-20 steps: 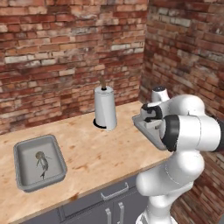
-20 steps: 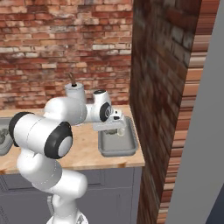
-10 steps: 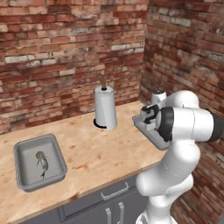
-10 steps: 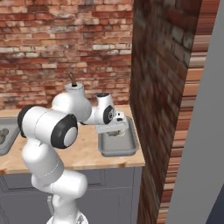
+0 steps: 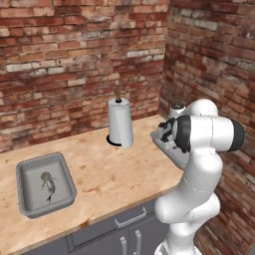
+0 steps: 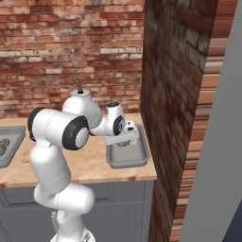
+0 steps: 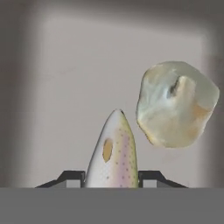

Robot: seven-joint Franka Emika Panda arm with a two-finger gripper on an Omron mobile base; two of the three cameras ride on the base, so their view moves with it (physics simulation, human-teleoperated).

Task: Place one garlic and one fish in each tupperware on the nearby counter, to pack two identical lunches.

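Observation:
My gripper (image 7: 111, 177) is shut on a speckled silver fish (image 7: 113, 153), which sticks out between the two fingertips (image 7: 72, 177). It hangs low over the right-hand grey tupperware (image 7: 65, 87), where a cream garlic (image 7: 175, 105) lies on the floor beside the fish's head. From the base, the gripper (image 6: 124, 140) sits just above that tupperware (image 6: 125, 164) at the counter's right end, next to the brick wall. A second tupperware (image 5: 22, 167) at the left of the counter (image 5: 114, 169) holds another fish (image 5: 48, 184).
A white paper-towel roll (image 5: 120, 122) stands on the counter behind the arm, between the two tubs. A brick wall (image 5: 209, 60) closes off the right side close to the right tub (image 5: 167, 149). Dark cabinet fronts (image 5: 124, 231) run below the counter edge.
The arm's elbow has swung round while the hand stayed over the right tub with the fish in it. The tubs and the roll have not moved.

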